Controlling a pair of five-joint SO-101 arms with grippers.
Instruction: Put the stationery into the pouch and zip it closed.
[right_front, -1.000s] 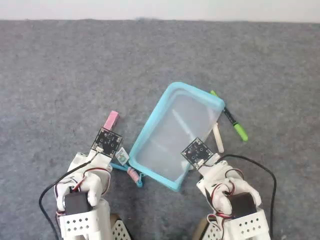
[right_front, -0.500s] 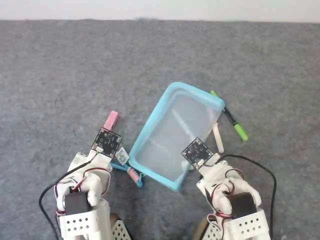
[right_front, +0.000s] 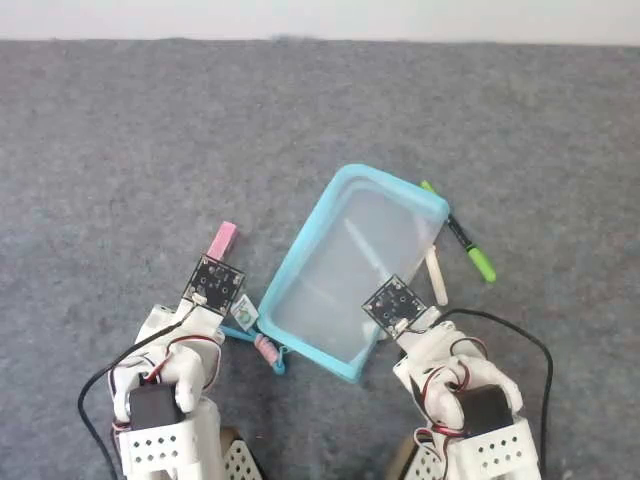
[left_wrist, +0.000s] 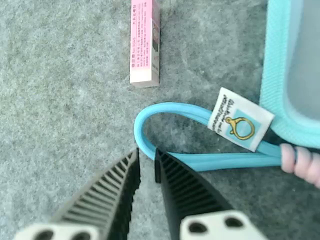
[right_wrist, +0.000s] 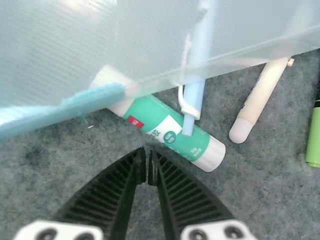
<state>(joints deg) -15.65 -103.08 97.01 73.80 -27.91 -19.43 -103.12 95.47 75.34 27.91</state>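
The translucent pouch (right_front: 350, 265) with a light blue edge lies slanted between the two arms. A pink eraser (left_wrist: 145, 42) lies left of it, beyond my left gripper (left_wrist: 146, 162). That gripper is shut with only a slit between the fingers, its tips at the bend of the pouch's blue strap (left_wrist: 150, 112). My right gripper (right_wrist: 148, 160) is shut and empty, hovering before a green-and-white glue stick (right_wrist: 170, 132) half under the pouch (right_wrist: 90, 45). A blue pen (right_wrist: 197, 75) shows through the pouch wall. A cream pen (right_wrist: 260, 97) and a green highlighter (right_front: 465, 240) lie beside the pouch.
A white tag (left_wrist: 239, 120) and pink beads (left_wrist: 302, 162) hang on the strap near the pouch corner. Grey carpet (right_front: 120, 150) covers the table, with open room to the left and far side. Black cables (right_front: 530, 350) trail by the arm bases.
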